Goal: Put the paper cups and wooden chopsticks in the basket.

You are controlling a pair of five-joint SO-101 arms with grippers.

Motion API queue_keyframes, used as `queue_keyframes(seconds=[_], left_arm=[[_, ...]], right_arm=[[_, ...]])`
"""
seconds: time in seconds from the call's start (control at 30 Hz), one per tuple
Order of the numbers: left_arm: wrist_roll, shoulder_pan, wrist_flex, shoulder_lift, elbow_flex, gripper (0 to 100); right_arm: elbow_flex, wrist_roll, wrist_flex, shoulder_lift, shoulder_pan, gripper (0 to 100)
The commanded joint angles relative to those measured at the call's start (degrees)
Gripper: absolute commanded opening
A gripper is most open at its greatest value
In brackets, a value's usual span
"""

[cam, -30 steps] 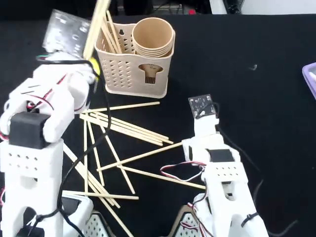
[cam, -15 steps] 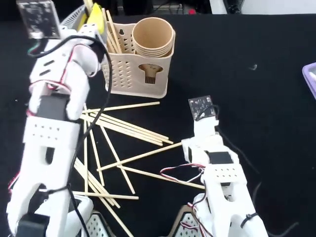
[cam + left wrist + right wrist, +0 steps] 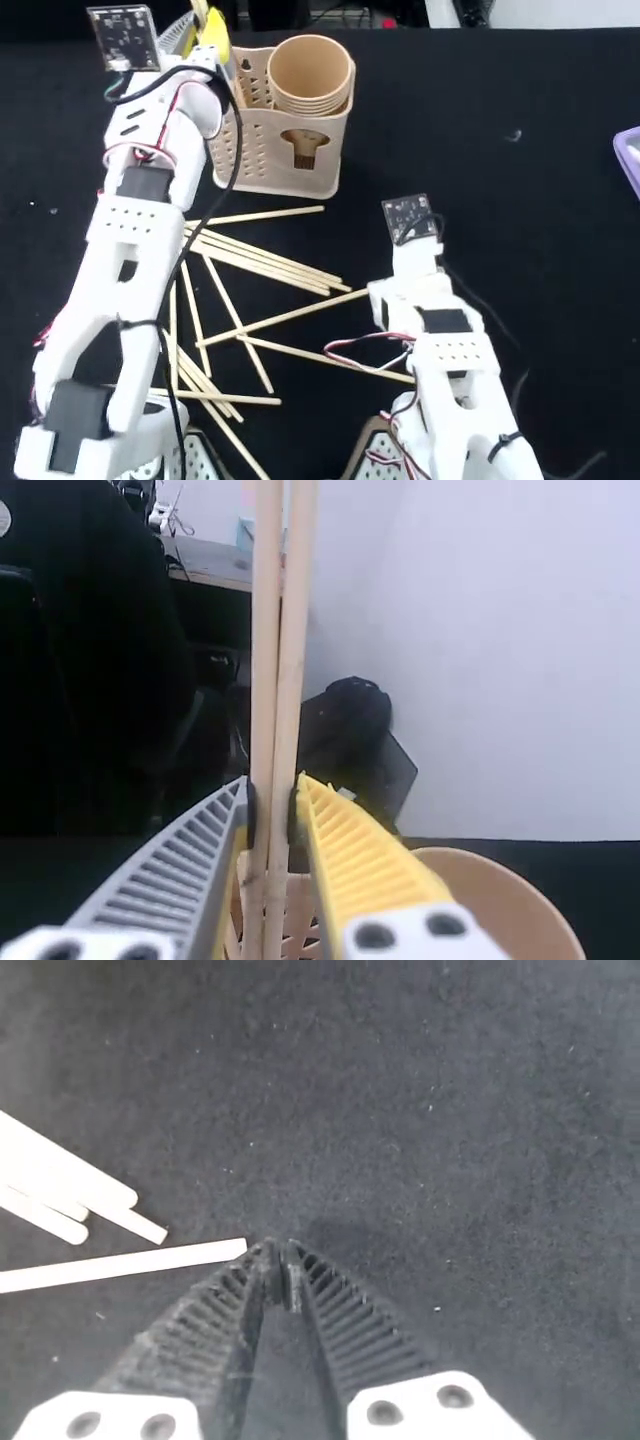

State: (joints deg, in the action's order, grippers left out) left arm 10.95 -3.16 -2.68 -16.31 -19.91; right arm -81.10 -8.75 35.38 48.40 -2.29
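— Wooden chopsticks [image 3: 275,630] in the left gripper [image 3: 272,795]: count, and how held?
— Two. They are clamped upright between the grey and yellow jaws, side by side and touching. Their upper ends run off the top of the left wrist frame, and the lower ends run down between the jaws to the bottom of it.
— Where does that gripper sit?
— High view, upper left, at the left end of the basket [image 3: 290,165]. The stacked cups [image 3: 310,70] stand in its right compartment, upper centre.
— Right gripper [image 3: 278,1255]?
— Jaws pressed together with nothing between them. The tip is low over the black table [image 3: 480,1110], just beside the end of one loose chopstick [image 3: 120,1265].
— Anything else outside the basket?
— Scattered chopsticks [image 3: 250,258] lie flat on the table, from left of centre to lower left, between the two arms. Several cross one another.
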Motion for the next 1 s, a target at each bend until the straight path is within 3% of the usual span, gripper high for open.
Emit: queue_keyframes(seconds=[0.0,0.2,0.33,0.73,0.97], left_arm=[[0.4,0.7,1.1,0.5,0.7,3],[0.4,0.7,-3.3,0.5,1.1,12],[0.3,0.7,-7.4,0.7,2.5,12],[0.0,8.0,-7.7,1.2,4.2,11],[0.0,6.5,-7.6,1.2,0.7,9]], right_arm=[[0.2,0.4,-1.2,1.8,0.5,1.1],[0.2,0.4,-1.2,1.8,0.4,1.1],[0.2,0.4,-1.2,1.8,0.4,1.1],[0.1,0.4,-1.2,1.9,0.4,1.1],[0.1,0.4,-1.2,1.9,0.4,1.1]])
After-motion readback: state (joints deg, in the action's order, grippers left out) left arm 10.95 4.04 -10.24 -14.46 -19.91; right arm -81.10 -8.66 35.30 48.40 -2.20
